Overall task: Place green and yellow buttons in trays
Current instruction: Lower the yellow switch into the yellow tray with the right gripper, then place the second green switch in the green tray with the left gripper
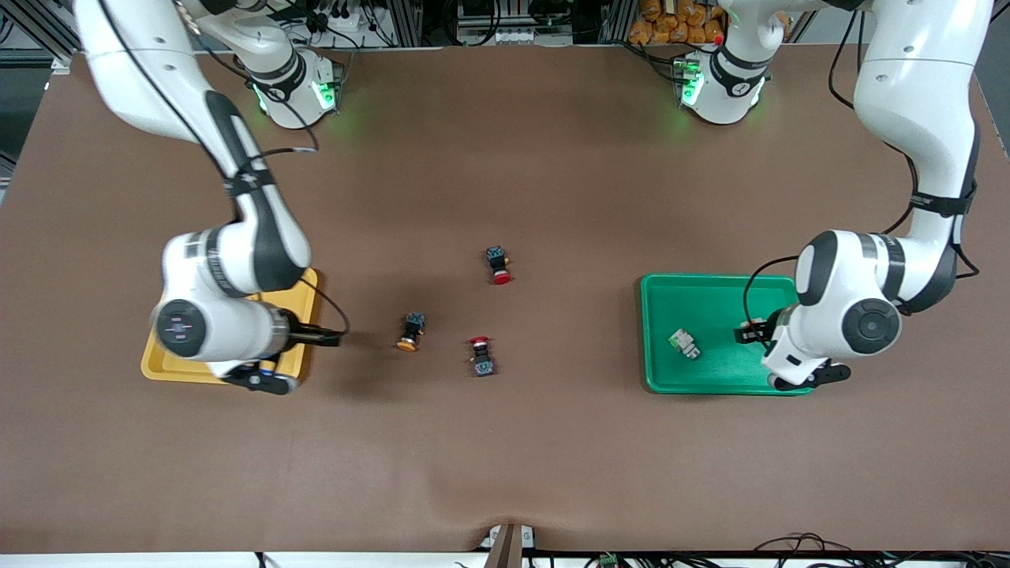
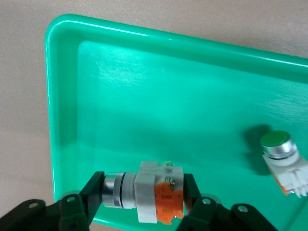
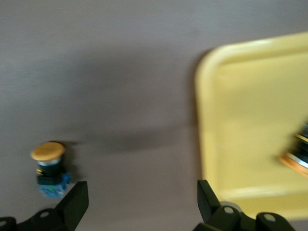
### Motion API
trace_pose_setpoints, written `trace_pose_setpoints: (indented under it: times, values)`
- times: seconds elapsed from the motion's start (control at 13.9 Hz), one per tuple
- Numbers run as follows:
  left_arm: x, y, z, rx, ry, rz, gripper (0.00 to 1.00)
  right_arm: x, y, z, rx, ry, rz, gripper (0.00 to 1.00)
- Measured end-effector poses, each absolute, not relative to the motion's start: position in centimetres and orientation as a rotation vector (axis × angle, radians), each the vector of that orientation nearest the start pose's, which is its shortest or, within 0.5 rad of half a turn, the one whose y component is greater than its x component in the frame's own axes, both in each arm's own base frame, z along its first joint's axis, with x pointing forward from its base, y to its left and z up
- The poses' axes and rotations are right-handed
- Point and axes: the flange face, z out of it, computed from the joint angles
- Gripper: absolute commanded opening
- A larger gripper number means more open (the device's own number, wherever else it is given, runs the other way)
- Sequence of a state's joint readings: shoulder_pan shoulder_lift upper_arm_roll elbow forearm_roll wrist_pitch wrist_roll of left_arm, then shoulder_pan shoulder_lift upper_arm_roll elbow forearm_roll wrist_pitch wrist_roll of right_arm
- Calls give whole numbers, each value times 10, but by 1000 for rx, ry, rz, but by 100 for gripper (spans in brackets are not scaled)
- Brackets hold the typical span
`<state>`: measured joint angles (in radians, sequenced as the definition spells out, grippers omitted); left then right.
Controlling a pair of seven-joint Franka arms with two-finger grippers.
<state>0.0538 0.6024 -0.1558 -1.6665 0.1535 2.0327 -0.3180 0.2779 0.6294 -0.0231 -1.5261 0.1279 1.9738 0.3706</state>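
Nearest the front camera lies a red-capped button, not mine to move; just beyond it toward my right arm's end sits a yellow-capped button on bare table, awaiting pickup. My right gripper hangs over the table edge of the yellow tray, fingers spread wide and holding nothing; the wrist view shows a second yellow-capped button already resting in that tray, at the picture's margin. I judge the right arm is posed low, elbow bent, turned toward the loose yellow cap. My left gripper is clamped on a white-bodied button, held sideways low over the green tray, near its rim, presumably for release. A green-faced button already lies there. Farthest, another red-capped button stays out of scope.
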Motion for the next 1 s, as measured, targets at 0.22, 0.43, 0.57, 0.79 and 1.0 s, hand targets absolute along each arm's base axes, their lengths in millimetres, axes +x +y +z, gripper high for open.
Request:
trace_pose_setpoints:
  times: [0.22, 0.43, 0.57, 0.79, 1.0]
  values:
    - [655, -49, 236, -3044, -177, 322, 100, 653, 239, 248, -3079, 184, 231, 100]
    - [656, -52, 239, -3049, -162, 311, 100, 643, 276, 233, -3038, 166, 215, 100]
    - [660, -52, 245, -3055, -150, 286, 100, 640, 287, 227, -3026, 164, 197, 100]
    - [672, -51, 265, -3068, -133, 219, 100, 631, 305, 207, -3025, 149, 173, 100]
    - [680, -51, 280, -3075, -136, 170, 100, 619, 303, 174, -3035, 174, 164, 34]
